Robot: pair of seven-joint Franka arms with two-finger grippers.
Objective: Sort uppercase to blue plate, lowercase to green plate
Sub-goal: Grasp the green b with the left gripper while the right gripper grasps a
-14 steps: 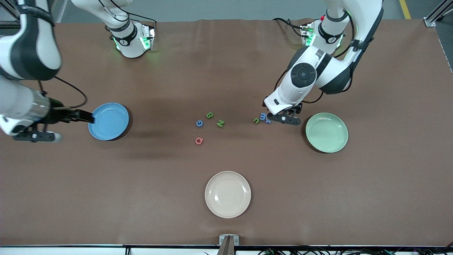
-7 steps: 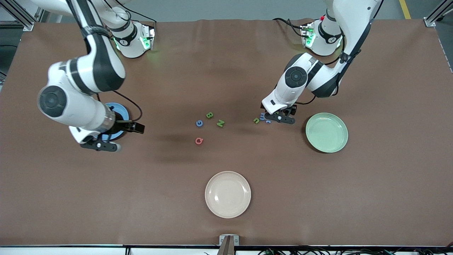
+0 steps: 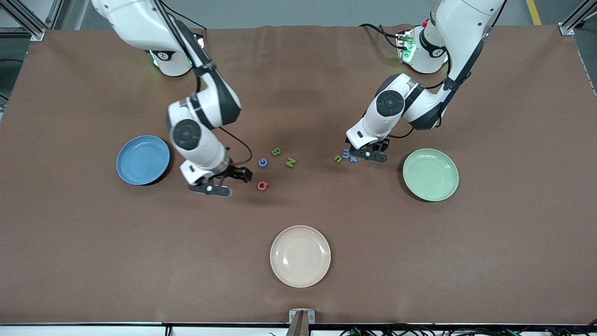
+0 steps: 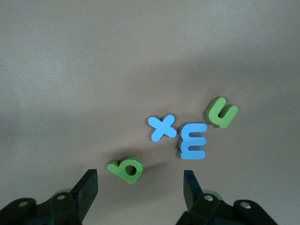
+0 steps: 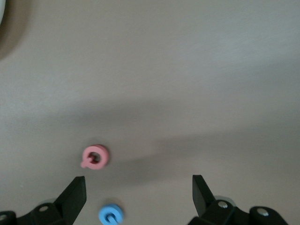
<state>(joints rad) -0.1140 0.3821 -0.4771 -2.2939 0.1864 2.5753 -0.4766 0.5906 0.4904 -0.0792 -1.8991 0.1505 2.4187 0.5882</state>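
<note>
Lowercase letters [image 3: 347,156] sat mid-frame under the left gripper [image 4: 139,190], fingers apart around the green b [image 4: 125,169]. Right gripper [image 3: 233,179], wide open, hovered beside the pink Q [image 3: 262,185].

Front cam was set high, facing the arm bases along the frame top, whole table [image 3: 93,261] taken in. Left wrist cam was aimed straight down, close over the lowercase letters [image 4: 190,140], also seen right of center in front view. Right wrist cam, likewise down and close, shared the pink Q [image 5: 95,156].
</note>
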